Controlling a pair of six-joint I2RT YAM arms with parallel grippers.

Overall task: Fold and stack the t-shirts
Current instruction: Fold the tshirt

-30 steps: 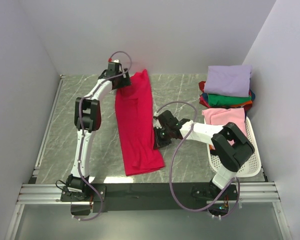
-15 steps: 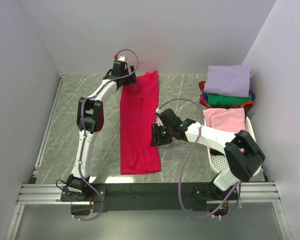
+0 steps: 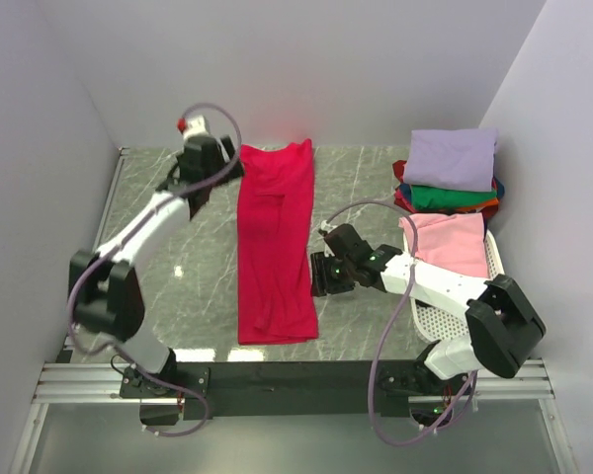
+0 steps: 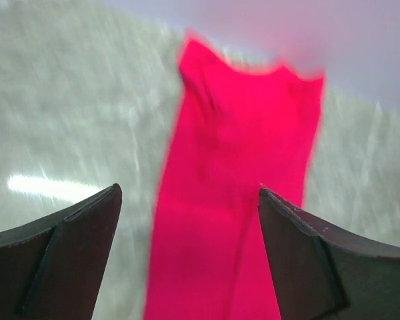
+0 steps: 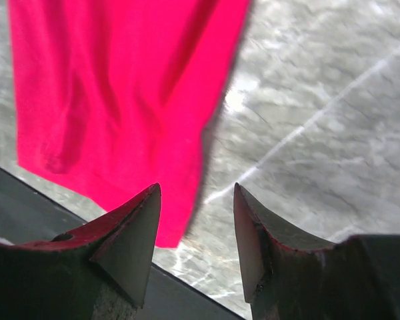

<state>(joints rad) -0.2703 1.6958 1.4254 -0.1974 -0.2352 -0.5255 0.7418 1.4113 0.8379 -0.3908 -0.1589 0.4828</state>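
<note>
left arm – rises from its base at the near-left edge, elbow pushed out to the left, forearm slanting up and rightward to the far side of the marble table (image 3: 376, 188)
left gripper (image 3: 223, 168) – jaws spread wide with nothing between them; sits just beside the far-left corner of the red shirt; its wrist view is blurred
crimson-red t-shirt (image 3: 275, 247) – folded lengthwise into a long narrow strip, lying flat on the table, running far to near between the two arms, lightly creased
right gripper (image 3: 319, 277) – jaws parted and empty; just beside the strip's right edge, toward its near half, over bare marble
right arm – base at the near-right edge, elbow raised over the basket's near end, forearm stretched low and leftward
lavender t-shirt (image 3: 453, 156) – folded, on top of a pile in the far-right corner
green t-shirt (image 3: 450, 196) – folded, directly beneath; orange and blue edges show lower down
pink t-shirt (image 3: 445, 235) – draped over the far end of the white basket (image 3: 499, 318)
</note>
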